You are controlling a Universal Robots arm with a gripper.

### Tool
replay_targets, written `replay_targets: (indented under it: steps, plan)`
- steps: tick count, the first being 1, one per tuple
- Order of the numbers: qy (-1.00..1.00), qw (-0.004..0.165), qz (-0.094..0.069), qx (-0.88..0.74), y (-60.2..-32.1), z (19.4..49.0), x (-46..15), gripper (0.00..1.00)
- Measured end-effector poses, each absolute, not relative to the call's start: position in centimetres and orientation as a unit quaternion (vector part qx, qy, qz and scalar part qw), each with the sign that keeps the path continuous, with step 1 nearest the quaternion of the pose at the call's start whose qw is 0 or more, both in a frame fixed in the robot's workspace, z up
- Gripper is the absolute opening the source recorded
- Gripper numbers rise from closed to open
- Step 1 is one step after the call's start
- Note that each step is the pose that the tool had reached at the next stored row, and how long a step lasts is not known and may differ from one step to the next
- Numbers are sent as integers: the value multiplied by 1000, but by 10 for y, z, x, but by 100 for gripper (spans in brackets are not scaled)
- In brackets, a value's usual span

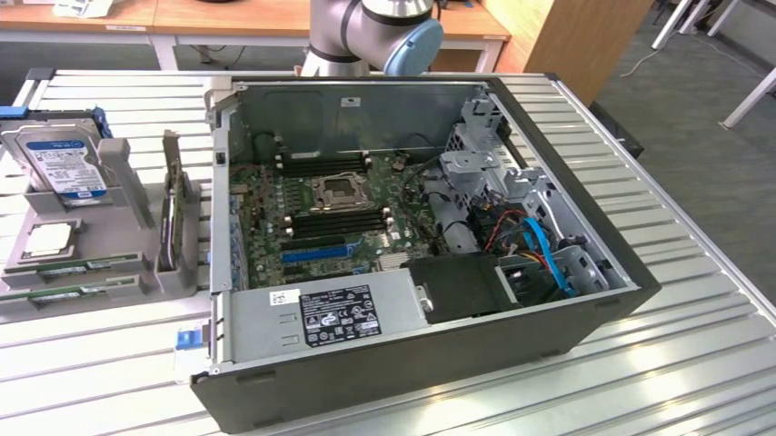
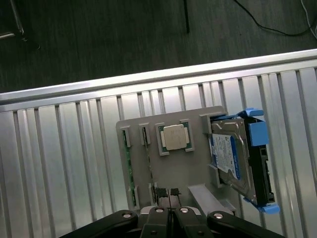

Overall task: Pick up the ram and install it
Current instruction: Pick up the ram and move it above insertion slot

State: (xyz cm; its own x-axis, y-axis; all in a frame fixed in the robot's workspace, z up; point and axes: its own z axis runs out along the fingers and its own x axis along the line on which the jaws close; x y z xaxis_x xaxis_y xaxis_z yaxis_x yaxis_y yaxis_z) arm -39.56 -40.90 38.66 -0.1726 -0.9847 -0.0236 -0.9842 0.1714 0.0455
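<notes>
Hovering over the grey holder [image 2: 198, 168], the gripper [image 2: 168, 194] has its fingers clenched together, grasping nothing. The ram [image 2: 130, 168] stands on edge in a holder slot near the tips. Bare slatted table [image 2: 59, 163] lies beyond the holder's edge.

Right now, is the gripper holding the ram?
No, the gripper is shut on nothing, and the ram sits in the gray holder.
</notes>
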Motion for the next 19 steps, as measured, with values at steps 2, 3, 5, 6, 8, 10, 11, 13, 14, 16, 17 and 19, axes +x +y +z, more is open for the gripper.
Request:
replay_targets:
  steps: [2, 3, 5, 6, 8, 10, 11, 13, 14, 16, 17, 19]
  plan:
    - [-763, 6, -25, 646, -409, 387, -396, 10]
    - [-740, 7, -25, 672, -409, 386, -396, 10]
    - [-714, 7, -24, 699, -409, 386, -396, 10]
    - [-714, 8, -24, 699, -409, 386, -396, 10]
    - [-714, 8, -24, 699, -409, 386, -396, 10]
    - [-714, 8, -24, 699, -409, 386, -396, 10]
    - [-714, 8, -24, 699, -409, 386, -396, 10]
    - [-714, 8, -24, 699, -409, 386, -396, 10]
    - [-714, 8, -24, 699, -409, 386, -396, 10]
    - [-714, 7, -24, 699, -409, 386, -396, 10]
    - [-714, 8, -24, 699, -409, 386, -396, 10]
    - [-714, 8, -24, 699, -409, 386, -396, 11]
